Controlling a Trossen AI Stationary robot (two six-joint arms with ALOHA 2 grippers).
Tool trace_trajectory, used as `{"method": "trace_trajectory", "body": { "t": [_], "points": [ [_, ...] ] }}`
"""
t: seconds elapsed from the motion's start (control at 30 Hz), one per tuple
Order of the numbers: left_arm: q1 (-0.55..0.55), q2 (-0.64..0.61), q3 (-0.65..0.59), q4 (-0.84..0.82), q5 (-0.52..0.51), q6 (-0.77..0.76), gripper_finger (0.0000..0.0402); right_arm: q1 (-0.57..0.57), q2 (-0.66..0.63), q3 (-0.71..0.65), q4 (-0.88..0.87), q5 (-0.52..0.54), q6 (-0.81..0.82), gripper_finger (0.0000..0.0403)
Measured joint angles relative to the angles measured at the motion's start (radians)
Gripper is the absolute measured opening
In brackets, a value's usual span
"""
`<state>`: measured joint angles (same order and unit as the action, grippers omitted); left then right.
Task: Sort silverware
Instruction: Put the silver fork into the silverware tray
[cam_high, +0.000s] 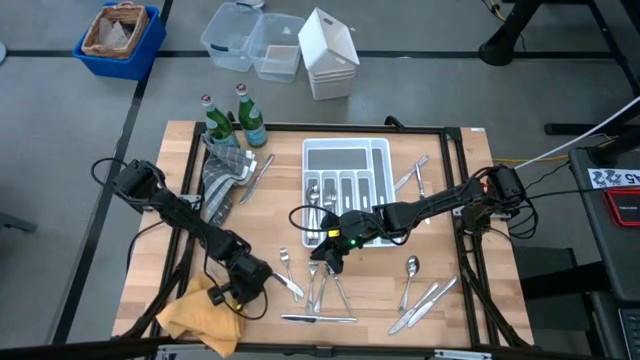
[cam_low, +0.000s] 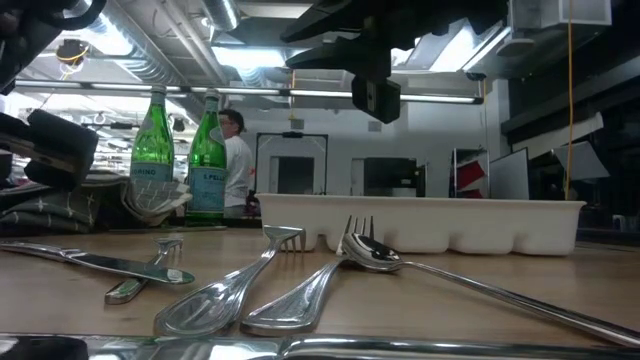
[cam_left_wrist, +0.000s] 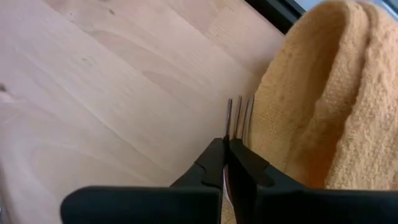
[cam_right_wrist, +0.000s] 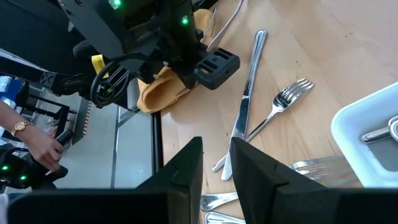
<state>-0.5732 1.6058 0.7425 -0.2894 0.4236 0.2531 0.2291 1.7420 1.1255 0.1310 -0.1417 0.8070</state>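
The left gripper (cam_left_wrist: 227, 163) is clamped on a fork (cam_left_wrist: 237, 118), its tines poking out beside the yellow cloth (cam_high: 205, 315) at the table's (cam_high: 160, 220) near-left corner. The right gripper (cam_right_wrist: 216, 163) hovers over mid-table with a small gap between its fingers, holding nothing, just by the white tray (cam_high: 345, 152). Much of the rest of the silverware (cam_high: 330, 295) lies scattered along the near edge.

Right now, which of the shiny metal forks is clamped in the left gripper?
The silver metal fork beside the orange cloth: the left gripper is shut on it, tines poking past the fingertips. Some others lie loose on the wooden table.
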Motion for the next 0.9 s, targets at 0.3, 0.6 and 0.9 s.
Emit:
{"method": "trace_trajectory", "body": {
  "t": [0.3, 0.6, 0.9],
  "points": [
    [0.0, 0.0, 0.0, 0.03, 0.0, -0.166, 0.0001, 0.0, 0.0, 0.0, 0.001, 0.0, 0.0, 0.0085],
    [0.014, 0.0, 0.025, 0.047, 0.0, -0.258, 0.0, 0.0, 0.0, 0.0, 0.003, 0.0, 0.0, 0.0085],
    [0.103, -0.039, 0.052, 0.047, -0.011, -0.302, 0.0, -0.011, -0.013, 0.0, 0.003, -0.008, -0.013, 0.0085]
  ]
}}
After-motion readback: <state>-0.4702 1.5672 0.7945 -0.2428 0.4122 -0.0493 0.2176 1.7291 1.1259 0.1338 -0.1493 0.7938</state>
